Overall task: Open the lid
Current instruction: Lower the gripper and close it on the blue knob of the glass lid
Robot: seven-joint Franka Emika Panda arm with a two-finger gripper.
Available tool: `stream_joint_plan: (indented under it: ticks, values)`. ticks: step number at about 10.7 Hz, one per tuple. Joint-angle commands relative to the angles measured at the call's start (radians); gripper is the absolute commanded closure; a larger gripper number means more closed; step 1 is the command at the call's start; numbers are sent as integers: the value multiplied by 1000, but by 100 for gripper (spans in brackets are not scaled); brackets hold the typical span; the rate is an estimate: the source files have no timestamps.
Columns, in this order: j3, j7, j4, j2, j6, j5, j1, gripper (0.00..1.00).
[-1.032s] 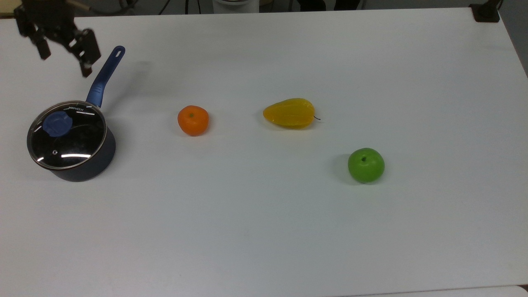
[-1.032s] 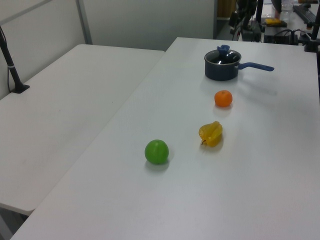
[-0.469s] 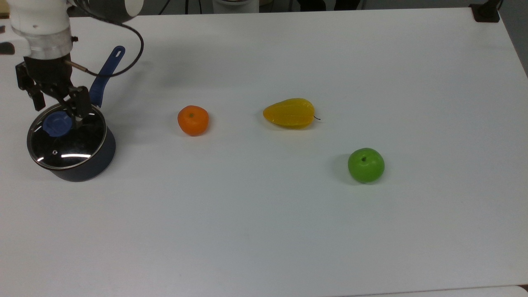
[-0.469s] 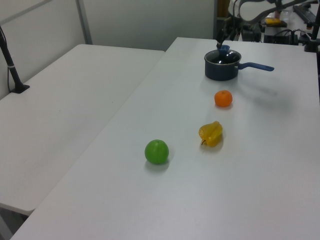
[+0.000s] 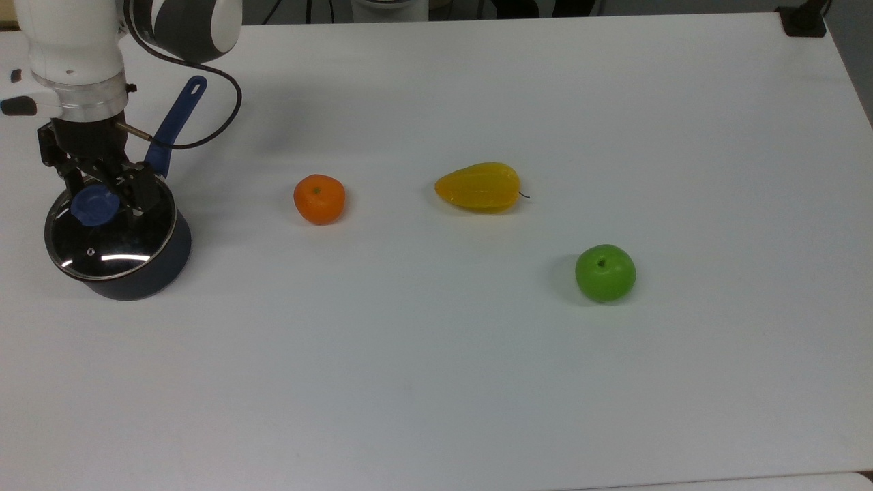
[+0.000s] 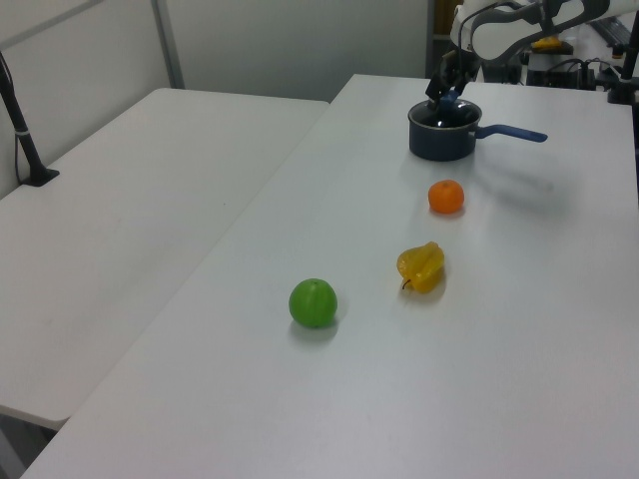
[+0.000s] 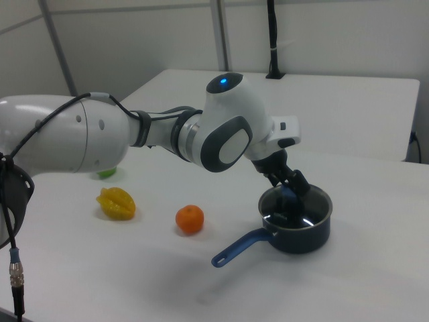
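— Where is the lid (image 5: 109, 235)?

— At the left edge of the top view, sitting flat on the dark blue saucepan (image 5: 146, 276). Its blue knob (image 5: 94, 204) is toward the upper left of the glass. In the right view the lid (image 7: 293, 213) is in the lower right part of the frame; in the left view it is near the top, right of centre.

— And the gripper (image 5: 102, 194)?

— Down at the knob, a finger on either side of it. The jaws are still spread, with gaps around the knob, so nothing is gripped.

— What else is on the table (image 5: 477, 375)?

— The pan's blue handle (image 5: 179, 119) points to the upper right of the top view. Rightward lie an orange (image 5: 319, 198), then a yellow fruit (image 5: 479, 186), then a green apple (image 5: 605, 273) lower right, all well apart.
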Motion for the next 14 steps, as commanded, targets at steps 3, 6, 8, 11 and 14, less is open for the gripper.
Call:
stream_joint_plan:
  ticks: [3, 6, 8, 11, 14]
  values:
    - [1, 26, 5, 3, 19, -2, -9, 5]
    - [1, 67, 3, 1, 19, 4, -21, 9]
    - [1, 78, 3, 1, 19, 6, -21, 10]
    - [1, 79, 3, 1, 19, 7, -19, 23]
    - [1, 78, 6, -14, 16, 7, -15, 48]
